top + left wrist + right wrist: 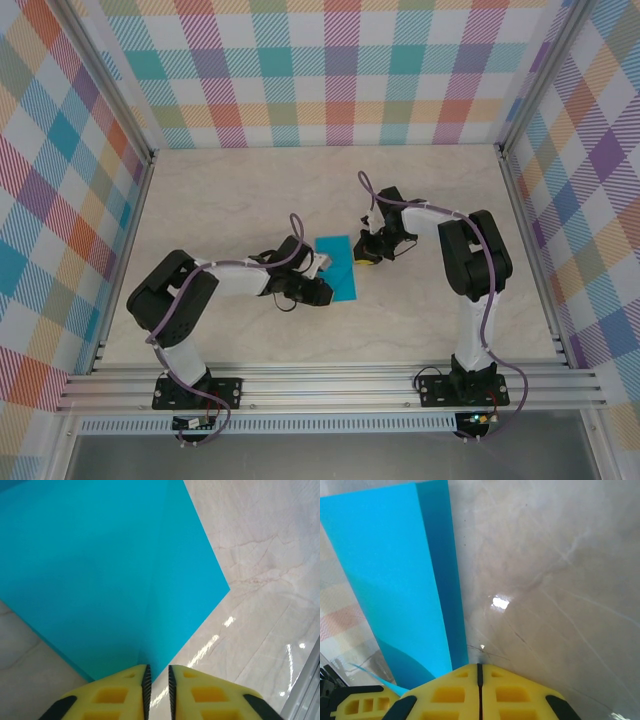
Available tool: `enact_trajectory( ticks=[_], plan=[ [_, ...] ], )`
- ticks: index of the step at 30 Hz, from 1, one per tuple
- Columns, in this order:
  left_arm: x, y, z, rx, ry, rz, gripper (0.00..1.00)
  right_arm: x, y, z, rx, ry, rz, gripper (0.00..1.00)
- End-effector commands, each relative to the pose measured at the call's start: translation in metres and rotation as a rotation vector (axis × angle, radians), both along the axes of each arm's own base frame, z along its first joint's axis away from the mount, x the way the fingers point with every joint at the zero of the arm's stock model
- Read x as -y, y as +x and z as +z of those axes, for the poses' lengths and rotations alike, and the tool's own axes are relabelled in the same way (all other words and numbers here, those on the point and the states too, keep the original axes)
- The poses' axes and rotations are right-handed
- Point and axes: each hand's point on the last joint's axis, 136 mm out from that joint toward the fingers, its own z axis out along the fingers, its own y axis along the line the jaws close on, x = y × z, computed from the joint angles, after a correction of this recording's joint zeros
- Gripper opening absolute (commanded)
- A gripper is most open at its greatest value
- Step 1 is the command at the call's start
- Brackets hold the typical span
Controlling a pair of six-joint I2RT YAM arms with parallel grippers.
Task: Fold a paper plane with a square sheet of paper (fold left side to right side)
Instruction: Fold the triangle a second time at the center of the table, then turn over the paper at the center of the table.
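Note:
The square sheet of paper point(337, 265) lies mid-table, bright cyan and doubled over into an upright rectangle. A paper plane is out of view. In the right wrist view the sheet point(390, 570) has a lighter top layer and a darker strip along its right edge. My left gripper point(322, 270) sits at the sheet's lower left. Its jaws point(157, 667) stand a narrow gap apart at the paper's point(110, 570) near edge, with bare table showing between them. My right gripper point(366, 252) rests at the sheet's right edge, shut point(479, 665) with nothing in it, the paper just to its left.
The tabletop point(240, 200) is pale marble, walled by checked panels on three sides. An aluminium rail point(330, 385) runs along the near edge by the arm bases. A yellow finger of the left gripper point(360, 705) shows at the lower left of the right wrist view.

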Motion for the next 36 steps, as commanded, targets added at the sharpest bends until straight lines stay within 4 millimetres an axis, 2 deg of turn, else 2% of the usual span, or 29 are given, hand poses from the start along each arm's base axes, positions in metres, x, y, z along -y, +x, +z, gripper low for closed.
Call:
enact_trajectory(
  ticks=[1,6,9,13,16,21,24,26,33,36],
  plan=[
    [-0.023,-0.021,-0.011,-0.089,0.094,0.018,0.29,0.010,0.015,0.001,0.061,-0.022,-0.013,0.08],
    [-0.016,0.001,0.031,-0.006,0.013,0.053,0.48,0.022,0.022,0.034,0.138,0.038,-0.073,0.26],
    [-0.026,0.018,0.048,0.054,0.006,0.113,0.60,0.023,0.018,0.050,0.174,0.106,-0.080,0.36],
    [-0.048,0.046,0.055,0.095,-0.013,0.245,0.69,0.014,0.006,0.061,0.182,0.205,-0.067,0.48],
    [-0.049,0.062,0.051,0.076,-0.063,0.278,0.70,0.005,0.000,0.062,0.170,0.292,-0.070,0.57],
    [-0.027,0.073,0.042,0.014,-0.138,0.230,0.60,-0.008,-0.010,0.054,0.105,0.372,-0.062,0.61],
    [-0.022,0.077,0.038,0.000,-0.150,0.222,0.52,-0.011,-0.015,0.047,0.088,0.370,-0.058,0.60],
    [-0.021,0.078,0.038,0.003,-0.160,0.222,0.47,-0.012,-0.017,0.044,0.081,0.366,-0.058,0.60],
    [-0.025,0.080,0.031,0.000,-0.127,0.243,0.12,-0.017,-0.024,0.039,0.042,0.373,-0.029,0.58],
    [-0.027,0.081,0.032,0.014,-0.115,0.252,0.07,-0.023,-0.028,0.039,0.024,0.381,-0.003,0.58]
  ],
)
